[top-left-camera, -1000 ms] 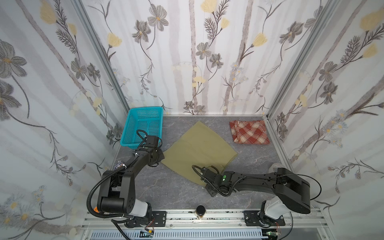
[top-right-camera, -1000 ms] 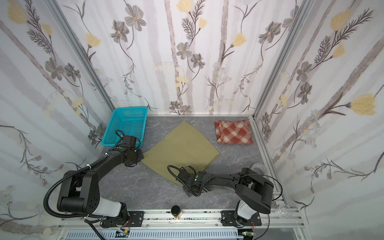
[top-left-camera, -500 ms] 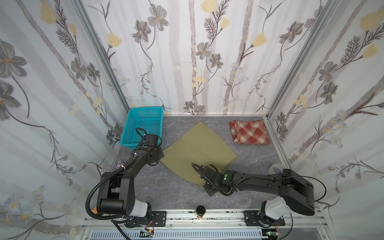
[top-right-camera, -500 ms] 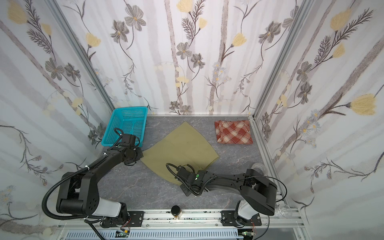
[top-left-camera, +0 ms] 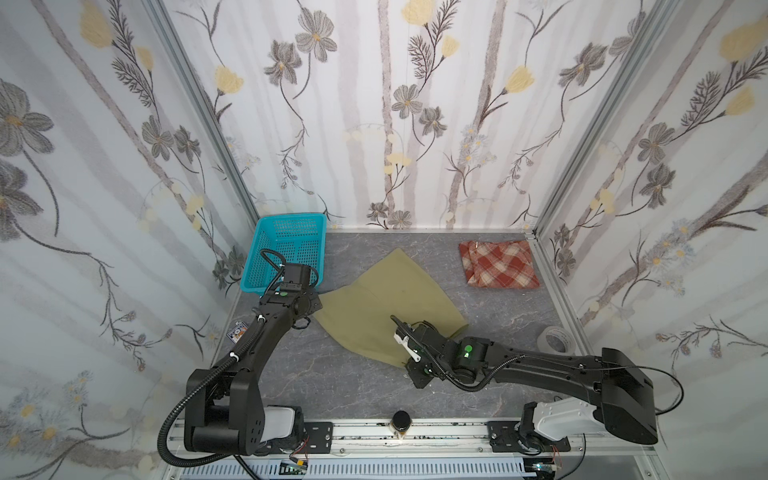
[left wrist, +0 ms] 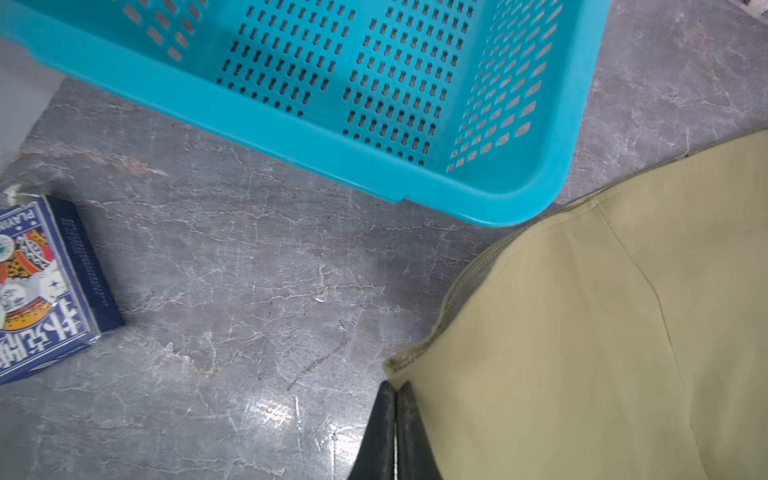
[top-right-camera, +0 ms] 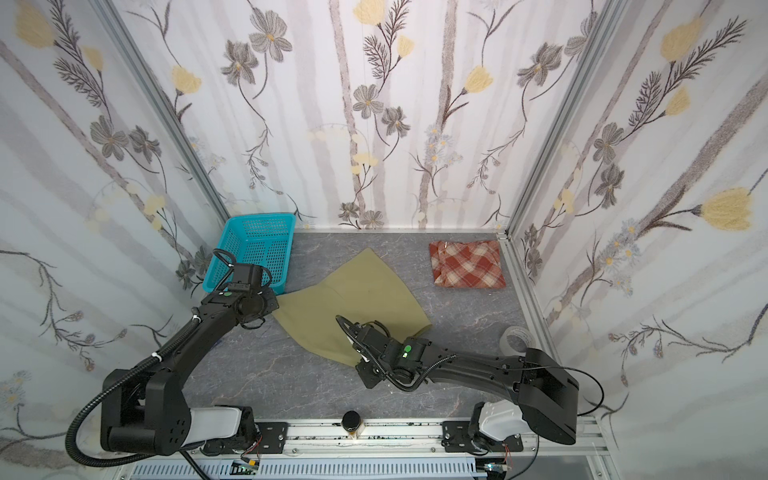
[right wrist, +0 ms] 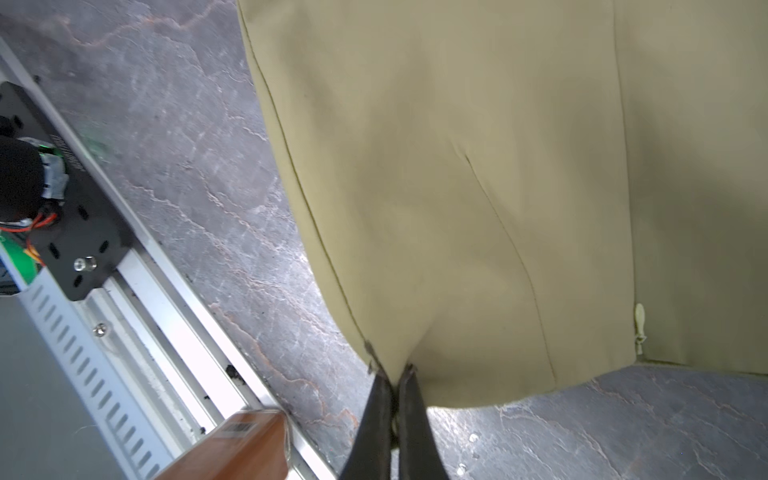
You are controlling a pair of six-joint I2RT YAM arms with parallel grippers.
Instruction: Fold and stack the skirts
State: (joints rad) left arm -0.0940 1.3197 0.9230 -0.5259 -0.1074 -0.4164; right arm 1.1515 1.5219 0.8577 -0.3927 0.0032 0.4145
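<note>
The olive-green skirt (top-left-camera: 386,299) (top-right-camera: 353,299) lies spread flat on the grey table in both top views. My left gripper (left wrist: 395,388) (top-left-camera: 318,301) is shut on its left corner, beside the basket. At the skirt's near corner my right gripper (right wrist: 392,374) (top-left-camera: 404,362) is also shut, with the hem pinched between its fingers and the cloth puckered there. The skirt's zip pull (right wrist: 639,316) shows in the right wrist view. The plaid skirt (top-left-camera: 498,266) (top-right-camera: 467,264) sits folded at the back right, away from both grippers.
A turquoise mesh basket (top-left-camera: 291,218) (left wrist: 332,153) stands at the back left, close to the left gripper. A blue card box (left wrist: 37,282) lies by the left wall. A tape roll (top-left-camera: 555,338) rests at the right. A brown bottle (top-left-camera: 401,422) (right wrist: 232,444) stands on the front rail.
My right gripper has closed on the olive skirt's near corner. The left gripper, still shut on its corner, has shifted slightly toward the back.
</note>
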